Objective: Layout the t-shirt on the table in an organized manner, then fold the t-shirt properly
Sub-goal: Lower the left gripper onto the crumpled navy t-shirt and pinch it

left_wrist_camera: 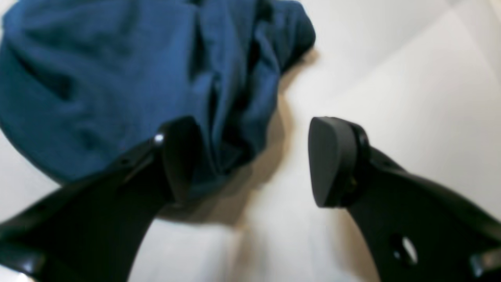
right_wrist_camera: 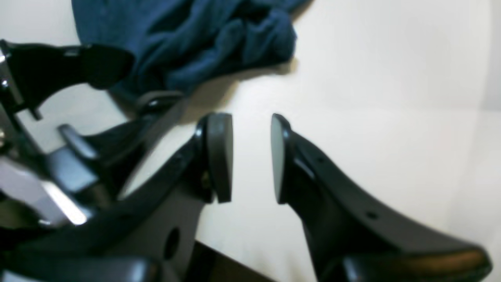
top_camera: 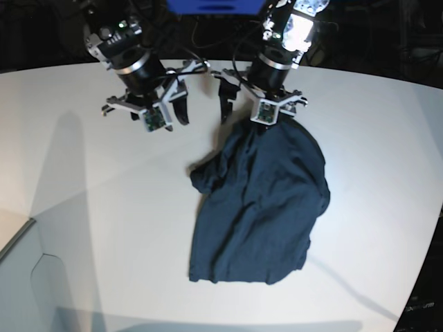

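black pads of the left gripper [left_wrist_camera: 250, 160] fill the wrist view, spread wide and holding nothing; one finger [left_wrist_camera: 180, 156] overlaps the edge of the t-shirt [top_camera: 263, 207], the other stands over bare table [top_camera: 83, 207]; the right gripper [right_wrist_camera: 251, 158] has its jaws partly apart (a narrow gap, nothing in it), above the white top and clear of the cloth; the navy shirt lies rumpled and bunched on the table, its upper end just under the left gripper.
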You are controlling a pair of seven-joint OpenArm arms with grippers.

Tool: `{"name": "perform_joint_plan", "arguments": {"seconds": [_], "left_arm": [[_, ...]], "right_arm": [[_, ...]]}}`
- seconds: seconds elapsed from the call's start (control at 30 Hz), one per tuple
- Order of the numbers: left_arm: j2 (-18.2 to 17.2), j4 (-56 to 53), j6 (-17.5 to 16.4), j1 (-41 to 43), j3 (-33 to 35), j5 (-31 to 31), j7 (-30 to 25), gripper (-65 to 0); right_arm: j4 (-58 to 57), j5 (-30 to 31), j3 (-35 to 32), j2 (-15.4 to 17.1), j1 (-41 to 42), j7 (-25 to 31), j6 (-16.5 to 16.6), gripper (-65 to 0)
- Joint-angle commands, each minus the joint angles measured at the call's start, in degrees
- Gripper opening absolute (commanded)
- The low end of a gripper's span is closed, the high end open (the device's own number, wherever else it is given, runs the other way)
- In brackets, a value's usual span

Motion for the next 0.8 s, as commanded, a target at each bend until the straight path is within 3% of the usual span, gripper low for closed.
{"name": "perform_joint_plan", "arguments": {"seconds": [0.0, 0.23, 0.47, 0.53, 0.6, 0.67, 0.73, 0.77], "left_arm": [[0.06, 0.19, 0.41, -0.49, -0.11, -0.08, -1.43, -21.9], [-0.46, 2.65, 0.41, 1.18, -0.90, -0.16, -1.52, -21.9], [2.17, -4.64, 0.41, -3.65, -2.93, -0.16, -1.43, -22.3], [2.26, -4.03, 0.41, -3.74, -2.84, -0.16, -1.43, -28.7], [2.53, -2.71, 0.41, -3.48, -3.19, -0.16, -1.43, -44.2], [2.09, -2.01, 0.49, -3.39, -3.37, -0.16, -1.43, -64.2], [1.91, -1.83, 1.29, -3.30, -6.09, -0.16, -1.43, -65.0], [1.91, -1.48, 1.99, -2.95, -8.20, -0.16, -1.43, -61.7]], "right_arm": [[1.21, -0.16, 0.64, 0.37, -0.57, 1.34, 0.10, -48.1], [1.13, -0.16, 4.07, 0.46, -2.24, 1.34, 0.10, -48.0], [1.13, -0.16, 5.12, 0.46, -2.50, 1.34, 0.10, -48.1], [1.13, -0.16, 6.09, 0.54, -2.59, 1.34, 0.10, -48.2], [1.13, -0.16, 7.23, 0.54, -2.59, 1.34, 0.10, -48.2], [1.13, -0.16, 8.29, 0.37, -2.59, 1.34, 0.10, -48.2], [1.13, -0.16, 8.73, 0.46, -2.59, 1.34, 0.10, -48.2], [1.13, -0.16, 8.81, 0.46, -2.50, 1.34, 0.10, -48.2]]}}
